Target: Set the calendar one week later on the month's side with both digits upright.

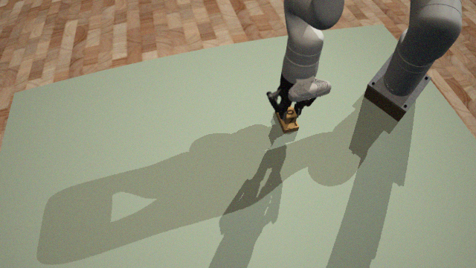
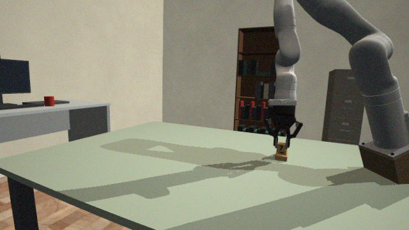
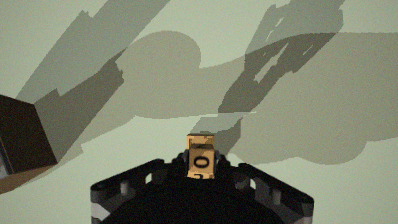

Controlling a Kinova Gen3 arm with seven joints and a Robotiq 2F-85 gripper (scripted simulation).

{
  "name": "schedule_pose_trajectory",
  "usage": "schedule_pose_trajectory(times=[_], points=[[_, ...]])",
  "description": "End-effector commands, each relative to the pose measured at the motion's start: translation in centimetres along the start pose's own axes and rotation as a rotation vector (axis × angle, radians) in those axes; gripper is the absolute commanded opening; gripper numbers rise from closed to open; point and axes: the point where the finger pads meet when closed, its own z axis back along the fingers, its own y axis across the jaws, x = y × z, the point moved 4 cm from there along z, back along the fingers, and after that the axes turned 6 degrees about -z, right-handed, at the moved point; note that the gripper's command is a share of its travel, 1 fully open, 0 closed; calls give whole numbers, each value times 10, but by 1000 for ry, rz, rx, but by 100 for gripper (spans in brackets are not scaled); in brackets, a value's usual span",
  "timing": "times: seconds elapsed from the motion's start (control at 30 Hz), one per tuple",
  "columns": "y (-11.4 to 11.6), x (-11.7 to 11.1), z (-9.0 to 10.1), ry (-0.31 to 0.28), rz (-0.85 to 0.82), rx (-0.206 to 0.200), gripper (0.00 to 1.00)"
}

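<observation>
My gripper (image 1: pixel 291 113) (image 2: pixel 282 146) (image 3: pixel 201 156) points down and is shut on a wooden cube (image 1: pixel 290 112) (image 2: pixel 281 147) (image 3: pixel 201 167). The cube has a 0 on its top face and a 7 on the face toward the exterior camera. The small wooden tray (image 1: pixel 291 130) (image 2: pixel 281 158) (image 3: pixel 201 135) is below the cube, on the table. Its near end shows beyond the cube in the wrist view. Part of a dark mark shows under the 7 in the exterior view. The second cube cannot be told apart clearly; fingers and the held cube hide part of the tray.
The robot's base block (image 1: pixel 384 102) (image 2: pixel 380 166) (image 3: pixel 25 137) stands on the green table (image 1: pixel 111 112) (image 2: pixel 112 172), to the right of the tray in the top and exterior views. Arm shadows cross the table. A desk, bookcase and cabinet stand beyond the table.
</observation>
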Motion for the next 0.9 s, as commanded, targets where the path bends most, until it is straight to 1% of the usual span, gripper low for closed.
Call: schedule_pose_trajectory(times=[0.0, 0.37, 0.87], points=[[-1, -4, -5, 6, 12, -3, 26], [-3, -2, -8, 1, 7, -9, 26], [-4, -2, -9, 0, 7, -11, 26]])
